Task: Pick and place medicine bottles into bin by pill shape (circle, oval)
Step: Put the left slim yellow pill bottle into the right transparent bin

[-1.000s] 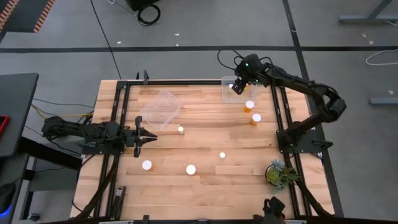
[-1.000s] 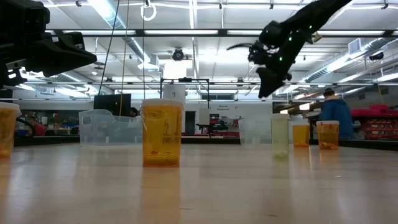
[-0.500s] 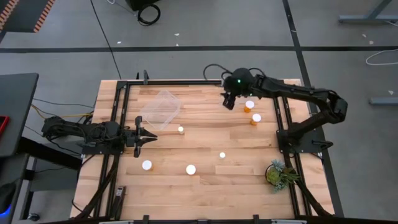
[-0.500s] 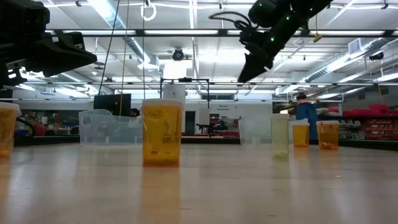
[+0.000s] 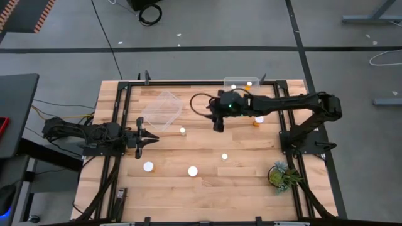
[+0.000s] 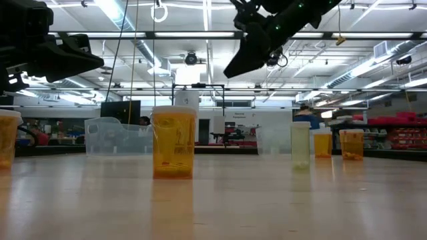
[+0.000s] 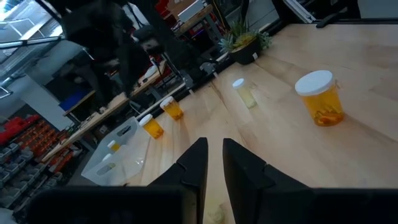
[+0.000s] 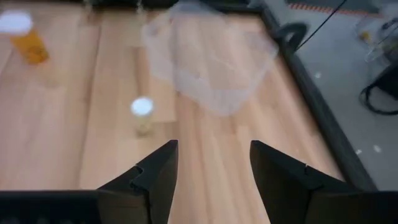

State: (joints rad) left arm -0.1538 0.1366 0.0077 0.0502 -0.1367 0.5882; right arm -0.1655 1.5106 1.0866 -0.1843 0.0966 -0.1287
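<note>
**A:** What has changed since a second ago?

**B:** The right gripper (image 5: pixel 217 123) has swung away from the far-right clear bin (image 5: pixel 242 82) and now hangs above the middle of the table (image 5: pixel 207 141), well clear of the surface. Its fingers (image 8: pixel 158 177) stand apart with nothing between them.

**A:** And the other arm?

**B:** The left gripper (image 5: pixel 151 137) has not moved. It waits at the left side of the table, its fingers (image 7: pixel 194 167) pressed nearly together and holding nothing.

**A:** Where are the medicine bottles?

**B:** One small bottle (image 5: pixel 183 131) stands just left of the right gripper, near the clear bin (image 5: pixel 162 109) that stands at the far left. Three more stand in a loose row nearer: a wide-capped one (image 5: pixel 148 167) at left, another wide-capped one (image 5: pixel 193 171) in the middle, and a small one (image 5: pixel 224 157) to the right. Two bottles stand to the right under the right arm, partly hidden by it, and white caps (image 5: pixel 233 87) show inside the far-right bin.

**A:** Anything else on the table?

**B:** A small potted plant (image 5: pixel 282 175) at the near right corner, well apart from the bottles.

**A:** Does anything stand in the way?

**B:** In the low view the middle bottle (image 6: pixel 174 143) fills the foreground, with the clear bin (image 6: pixel 117 136) behind it to the left. The right gripper (image 6: pixel 237 65) hangs high above them all. A person in blue (image 6: pixel 307 120) shows far off in the room behind.
</note>
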